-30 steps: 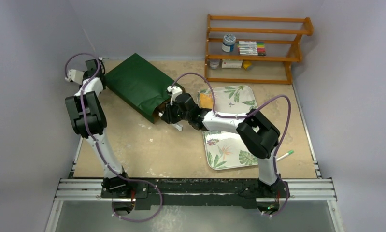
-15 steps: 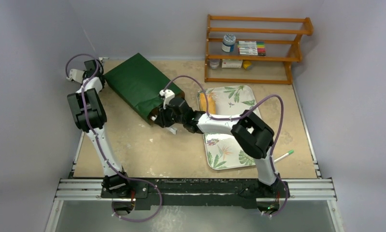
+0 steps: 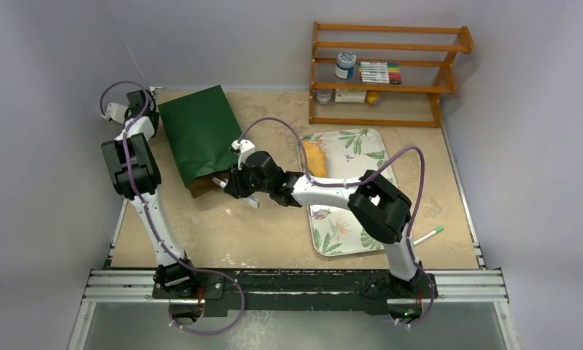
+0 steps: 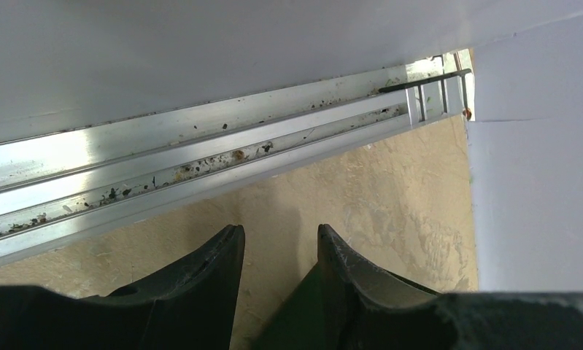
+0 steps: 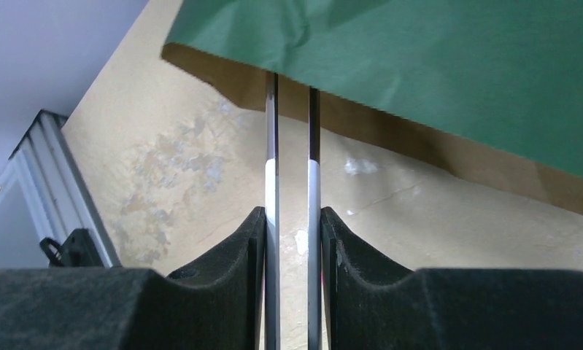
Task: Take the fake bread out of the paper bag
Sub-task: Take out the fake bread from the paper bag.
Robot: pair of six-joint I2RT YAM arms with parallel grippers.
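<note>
The dark green paper bag (image 3: 197,135) lies flat at the back left, its brown mouth (image 3: 199,187) facing the near side. My right gripper (image 3: 230,182) is at that mouth, shut on a pair of thin metal tongs (image 5: 272,182). The tong blades reach the bag's brown edge (image 5: 419,146) under the green paper (image 5: 456,73). One golden piece of fake bread (image 3: 314,156) lies on the leaf-patterned tray (image 3: 361,146). Any bread inside the bag is hidden. My left gripper (image 4: 279,230) is at the bag's far corner (image 4: 303,321), its fingers apart.
A wooden shelf (image 3: 390,73) with a jar and markers stands at the back right. A green-tipped pen (image 3: 428,235) lies right of the tray. An aluminium rail (image 4: 201,146) and the white wall run close beside the left gripper.
The bag has swung round its far corner, its mouth moving left and toward the near side. My right gripper has followed it leftward with the tongs. The left arm has hardly moved.
</note>
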